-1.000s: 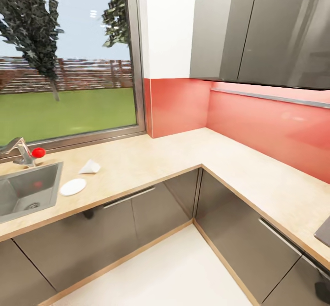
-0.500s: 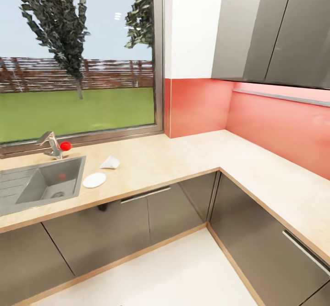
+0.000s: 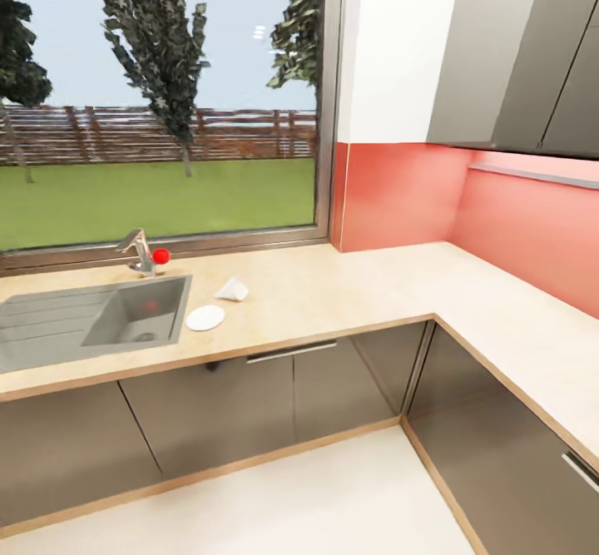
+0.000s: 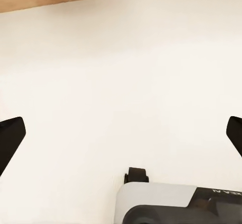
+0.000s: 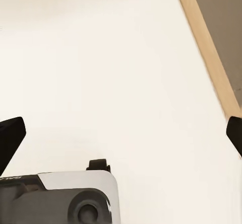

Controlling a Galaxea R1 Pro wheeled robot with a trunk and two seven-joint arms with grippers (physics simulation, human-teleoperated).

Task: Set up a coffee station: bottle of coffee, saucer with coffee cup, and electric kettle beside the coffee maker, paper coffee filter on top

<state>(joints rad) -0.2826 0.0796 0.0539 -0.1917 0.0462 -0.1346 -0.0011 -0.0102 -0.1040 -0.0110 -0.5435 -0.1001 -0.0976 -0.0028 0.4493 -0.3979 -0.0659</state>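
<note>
The kitchen countertop (image 3: 333, 297) runs in an L under the window, light wood over grey cabinet fronts. The saucer (image 3: 205, 317), a small white round plate, lies on it just right of the steel sink (image 3: 91, 322). A white paper coffee filter (image 3: 232, 290) lies on its side behind the saucer. The bottle of coffee, the coffee cup and the kitchen shelf are out of view. My left gripper (image 4: 121, 136) hangs open over the pale floor, nothing between its dark fingertips (image 4: 10, 138). My right gripper (image 5: 121, 133) is open too, above the floor beside a cabinet plinth (image 5: 206, 43).
A faucet with a red knob (image 3: 146, 253) stands behind the sink. Grey wall cabinets (image 3: 516, 56) hang over the counter's right leg, against a red backsplash (image 3: 399, 193). White floor (image 3: 299, 497) lies between me and the cabinet fronts. The robot base (image 4: 176, 204) is below the grippers.
The head view has swung to the left, so the sink, saucer and filter now sit further right in the picture. Nothing on the counter has itself moved.
</note>
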